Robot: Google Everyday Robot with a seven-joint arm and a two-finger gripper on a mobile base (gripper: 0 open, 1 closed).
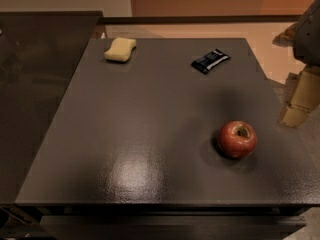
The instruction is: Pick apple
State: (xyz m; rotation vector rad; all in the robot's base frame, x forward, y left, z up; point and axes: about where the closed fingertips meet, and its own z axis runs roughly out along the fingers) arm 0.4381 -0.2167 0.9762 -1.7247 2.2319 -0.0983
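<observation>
Red apple (237, 139) on dark table (150, 114), front-rt; pincer (296, 111) off rt edge, apart from apple, fully open

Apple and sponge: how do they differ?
The apple is round and glossy red; the sponge is flattish, pale yellow and matte. The apple lies near the front right, the sponge at the far left corner. The gripper hangs beyond the right edge, nearer the apple than the sponge. Both rest untouched on the table.
</observation>
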